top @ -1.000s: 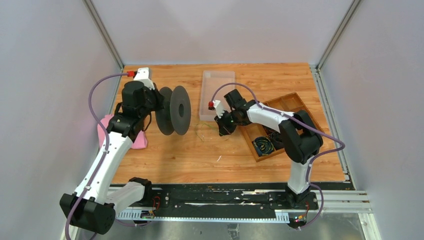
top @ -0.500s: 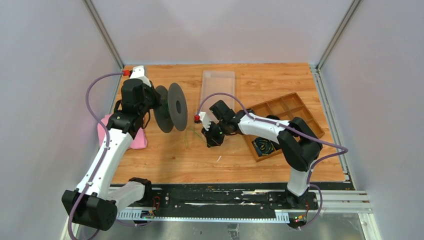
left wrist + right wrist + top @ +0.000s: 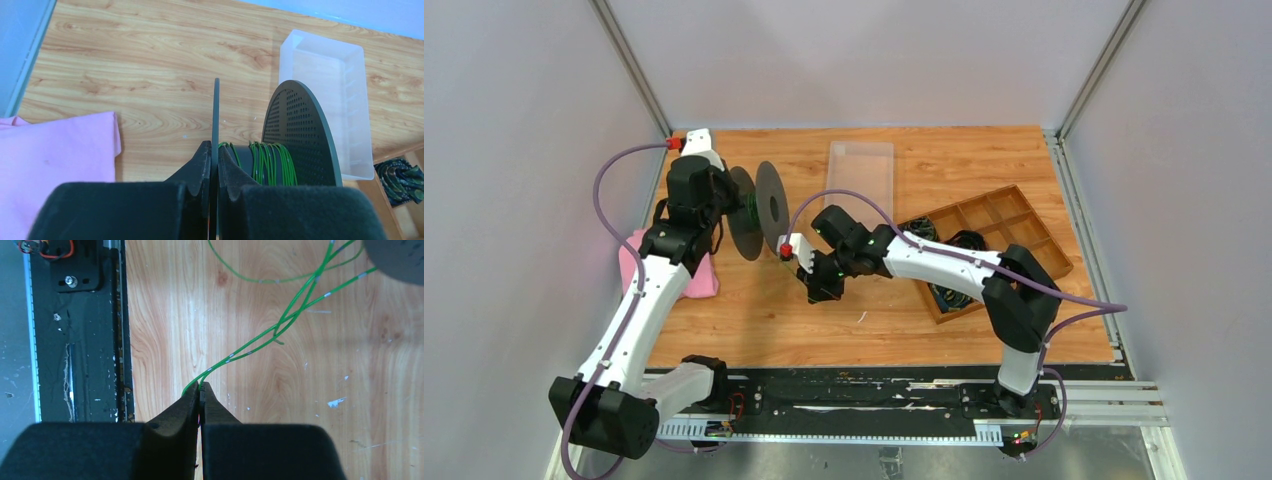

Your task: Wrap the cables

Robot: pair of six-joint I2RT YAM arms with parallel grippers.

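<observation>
**A:** Checking the right gripper [image 3: 201, 390] first. What is in it?

**B:** Its fingertips are pressed together on the green cables [image 3: 280, 325]. A strand leaves the tips and runs up and to the right over the wood. It crosses other strands in a loose twist and heads toward the rim of the black spool [image 3: 759, 210].

**A:** Left gripper [image 3: 215, 150]?

**B:** Pinched narrow on the spool's near flange, which stands edge-on between the fingers. More green wire is wound on the hub between the two flanges, just past the tips.

**A:** How do the two stand from above?

**B:** The right gripper sits just beside the spool, on its right and toward the near edge. The loose strands lie between them.

**A:** Surface?

**B:** Light wood-grain table [image 3: 904, 310] with a few white flecks. A clear plastic bin [image 3: 861, 150] stands at the far middle. A pink cloth [image 3: 699, 278] lies at the left edge beneath the left arm. A wooden compartment tray [image 3: 1014, 212] sits on the right with dark coiled bundles [image 3: 952, 297] in it, and the right arm crosses over it. A black base rail [image 3: 854, 390] runs along the near edge.

**A:** Room?

**B:** Plain pale walls on three sides, with metal frame posts in the far corners.
</observation>
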